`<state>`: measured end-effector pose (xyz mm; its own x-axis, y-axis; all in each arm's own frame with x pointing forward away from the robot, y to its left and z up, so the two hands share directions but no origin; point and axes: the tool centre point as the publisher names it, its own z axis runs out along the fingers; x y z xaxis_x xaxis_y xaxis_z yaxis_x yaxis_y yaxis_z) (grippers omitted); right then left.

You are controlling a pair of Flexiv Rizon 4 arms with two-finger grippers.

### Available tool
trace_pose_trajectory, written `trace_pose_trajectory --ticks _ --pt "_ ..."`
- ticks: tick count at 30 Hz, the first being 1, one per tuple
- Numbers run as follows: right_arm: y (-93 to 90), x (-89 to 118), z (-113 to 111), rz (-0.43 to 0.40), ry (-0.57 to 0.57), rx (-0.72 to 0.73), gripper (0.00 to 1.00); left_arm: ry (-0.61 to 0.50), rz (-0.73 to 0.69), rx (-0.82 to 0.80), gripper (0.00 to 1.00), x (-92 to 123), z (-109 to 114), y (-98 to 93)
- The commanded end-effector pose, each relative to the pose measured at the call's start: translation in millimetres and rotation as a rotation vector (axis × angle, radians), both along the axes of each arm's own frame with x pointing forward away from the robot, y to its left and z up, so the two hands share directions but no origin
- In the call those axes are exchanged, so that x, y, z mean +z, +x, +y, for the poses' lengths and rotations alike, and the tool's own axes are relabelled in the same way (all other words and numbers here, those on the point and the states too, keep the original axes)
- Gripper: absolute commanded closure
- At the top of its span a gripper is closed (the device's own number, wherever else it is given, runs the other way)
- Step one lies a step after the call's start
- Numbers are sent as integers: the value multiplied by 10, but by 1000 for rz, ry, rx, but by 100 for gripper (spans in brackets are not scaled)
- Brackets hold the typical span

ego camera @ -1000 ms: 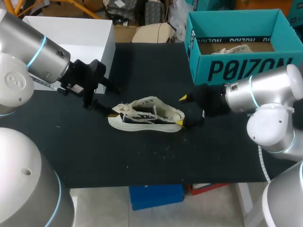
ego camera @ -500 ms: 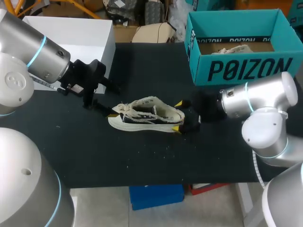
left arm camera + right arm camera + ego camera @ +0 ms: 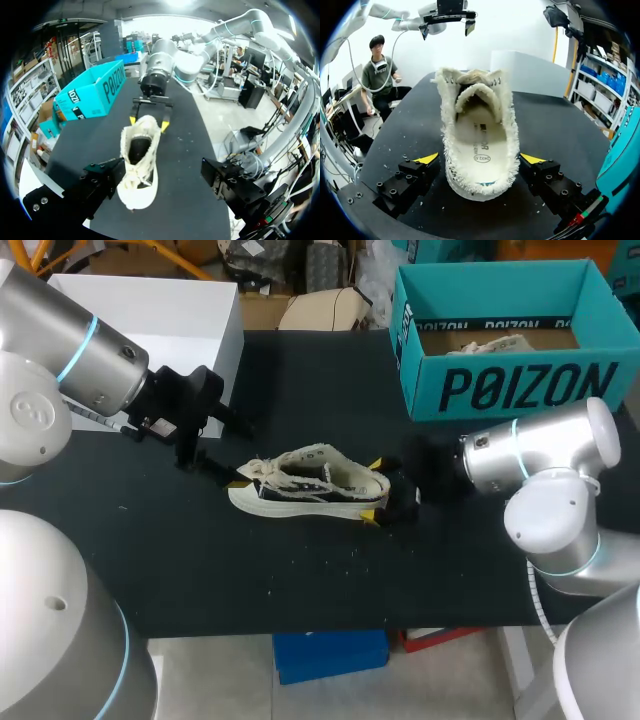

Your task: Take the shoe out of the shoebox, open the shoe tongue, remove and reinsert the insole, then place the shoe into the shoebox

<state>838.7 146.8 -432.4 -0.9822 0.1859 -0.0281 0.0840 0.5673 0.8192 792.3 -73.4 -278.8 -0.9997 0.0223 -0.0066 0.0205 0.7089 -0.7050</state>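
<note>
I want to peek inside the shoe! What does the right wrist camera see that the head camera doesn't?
Only the right wrist view looks straight into the shoe from its heel, showing the pale insole inside. Only the head view looks down into the open shoebox. Both show the shoe on the black table, the right gripper open either side of its heel and the left gripper at its toe.

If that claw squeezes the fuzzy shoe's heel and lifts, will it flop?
Probably little: the shoe has a thick, flat-looking sole. Its frayed fabric sides look soft, so they may cave once the right gripper, open around the heel, closes. It looks light and unlikely to roll.
</note>
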Motion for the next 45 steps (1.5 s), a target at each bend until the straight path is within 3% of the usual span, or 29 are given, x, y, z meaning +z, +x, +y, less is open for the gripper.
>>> trace_pose_trajectory --ticks 1,2,8,10,18,20,22,36,40,45 --pt "0 -26 37 8 7 -8 48 0 -3 2 0 -16 -6 -5" --pt "-4 -35 36 10 22 -8 100 0 -3 2 0 -16 -6 -5" --pt "-4 -35 36 10 22 -8 100 29 -22 19 0 13 -18 -3" --pt "-4 -35 36 10 22 -8 100 151 -27 112 0 58 -44 3" --pt "-4 -35 36 10 22 -8 100 464 7 475 0 239 -125 -46" --pt "-4 -35 36 10 22 -8 100 456 23 475 0 243 -158 -57" --pt "-4 -35 36 10 22 -8 100 373 39 389 0 255 -218 -75" --pt "-4 -35 36 10 22 -8 100 373 39 389 0 255 -218 -75" --pt "-4 -35 36 10 22 -8 100 522 206 624 0 161 -379 50" --pt "-4 -35 36 10 22 -8 100 667 274 832 0 99 -532 65"
